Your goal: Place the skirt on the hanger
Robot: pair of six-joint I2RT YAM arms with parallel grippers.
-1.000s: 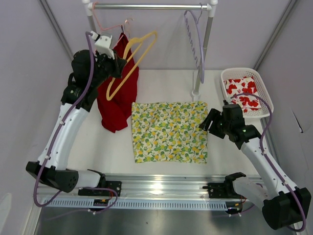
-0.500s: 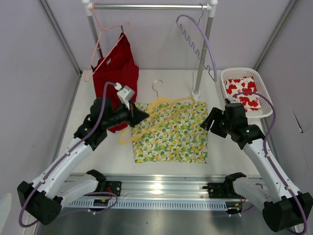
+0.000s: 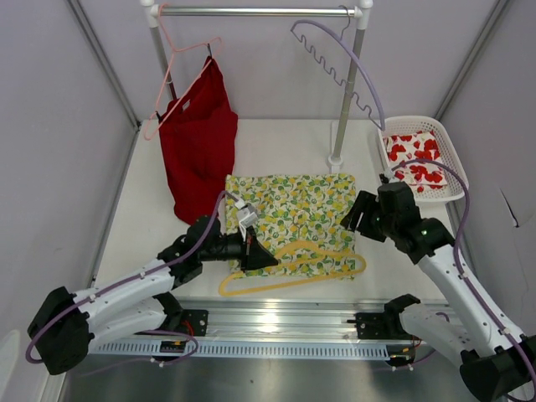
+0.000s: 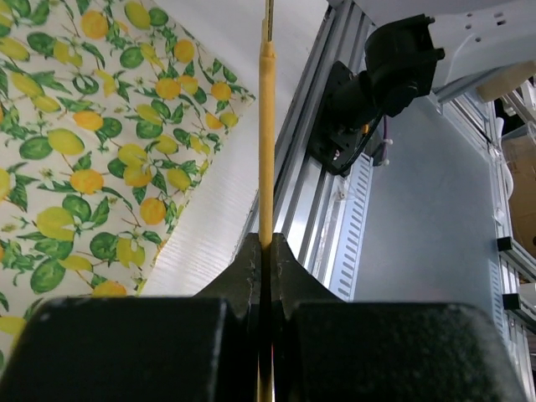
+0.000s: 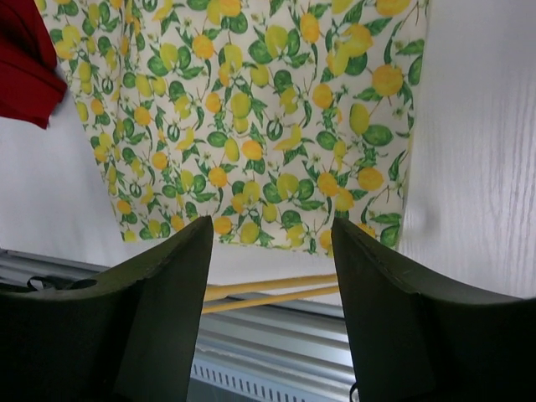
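Note:
The skirt (image 3: 289,209), pale with a lemon and leaf print, lies flat in the middle of the table. The yellow hanger (image 3: 318,276) lies low across the skirt's near edge, reaching towards the right. My left gripper (image 3: 266,260) is shut on the hanger's thin bar, which runs straight out from between the jaws in the left wrist view (image 4: 266,126). My right gripper (image 3: 356,213) hovers open over the skirt's right edge, holding nothing. In the right wrist view the skirt (image 5: 251,117) and the hanger's bars (image 5: 268,289) show between the open fingers.
A red garment (image 3: 199,155) hangs on a pink hanger (image 3: 180,79) from the rail (image 3: 251,12) at the back left. A lavender wavy hanger (image 3: 343,63) hangs at the right. A white basket (image 3: 452,167) holds a red-flowered cloth (image 3: 414,159). A metal rail (image 3: 276,322) runs along the near edge.
My left arm has carried the yellow hanger down from the rail to the skirt's near edge. The red garment and the lavender hanger have swung. The right gripper has barely moved.

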